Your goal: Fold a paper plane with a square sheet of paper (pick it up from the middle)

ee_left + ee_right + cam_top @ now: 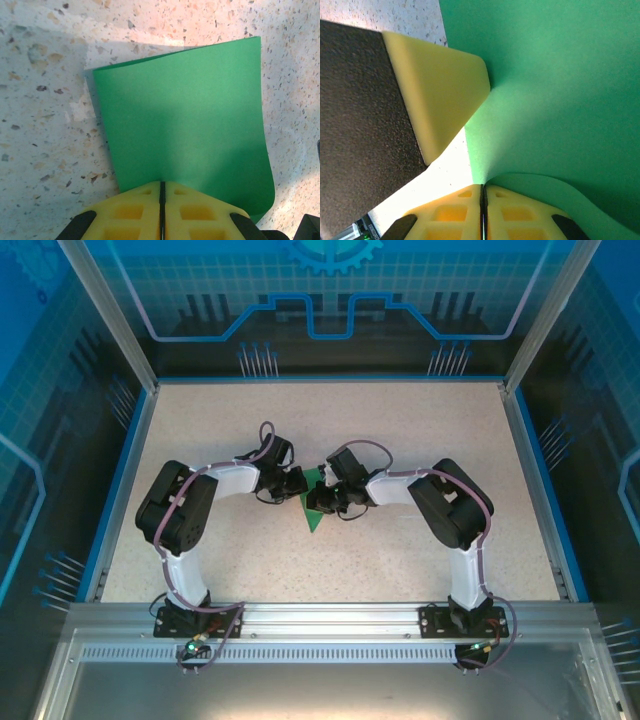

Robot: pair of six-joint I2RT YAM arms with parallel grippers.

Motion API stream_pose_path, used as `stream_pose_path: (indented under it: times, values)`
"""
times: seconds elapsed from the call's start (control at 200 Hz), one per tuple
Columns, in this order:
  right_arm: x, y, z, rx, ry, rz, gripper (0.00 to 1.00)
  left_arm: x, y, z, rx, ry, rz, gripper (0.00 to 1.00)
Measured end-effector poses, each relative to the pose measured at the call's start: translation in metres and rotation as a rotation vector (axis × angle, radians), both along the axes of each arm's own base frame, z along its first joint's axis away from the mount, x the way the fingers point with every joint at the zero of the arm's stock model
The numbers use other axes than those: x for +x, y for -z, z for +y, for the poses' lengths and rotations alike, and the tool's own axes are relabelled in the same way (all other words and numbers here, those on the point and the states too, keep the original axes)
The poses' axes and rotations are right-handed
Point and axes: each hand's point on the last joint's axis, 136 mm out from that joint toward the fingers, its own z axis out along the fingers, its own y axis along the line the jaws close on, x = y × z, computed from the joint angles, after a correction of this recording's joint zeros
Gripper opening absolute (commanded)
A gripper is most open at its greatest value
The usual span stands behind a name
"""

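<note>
Two clamps on one square sheet of paper (318,508) at mid-frame overhead: left gripper (161,183) pressed tight on its lower edge, right gripper (482,186) likewise nipped onto a curling green fold at bottom centre. Bowed over a speckled beige table (400,430), blue-rimmed. Around it, clear walls (560,300) printed with blue circuit lines; along the bottom, an aluminium rail (330,618).
</note>
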Motion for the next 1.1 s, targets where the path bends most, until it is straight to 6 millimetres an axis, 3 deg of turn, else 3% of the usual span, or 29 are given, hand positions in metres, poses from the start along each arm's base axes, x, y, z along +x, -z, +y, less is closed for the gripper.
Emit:
stream_pose_path:
  times: [0.34,0.555,0.62,0.725,1.1]
  values:
    - [0.0010,-0.0001,-0.0001,0.000,0.011,0.004,0.12,0.0002,-0.0001,-0.0001,0.000,0.000,-0.001,0.11]
    - [0.0007,-0.0048,0.0047,0.023,0.011,0.006,0.32,0.0014,-0.0003,0.0007,0.002,-0.004,-0.005,0.11]
    - [0.0008,-0.0073,0.0067,0.034,0.003,0.000,0.34,0.0026,-0.0005,0.0020,0.002,-0.007,-0.008,0.12]
    - [0.0004,-0.0080,0.0072,0.037,0.001,-0.001,0.33,0.0027,-0.0006,0.0019,0.002,-0.007,-0.008,0.12]
    - [0.0003,-0.0007,0.0016,0.018,0.008,-0.025,0.13,0.0014,-0.0051,0.0001,0.011,0.002,0.014,0.12]
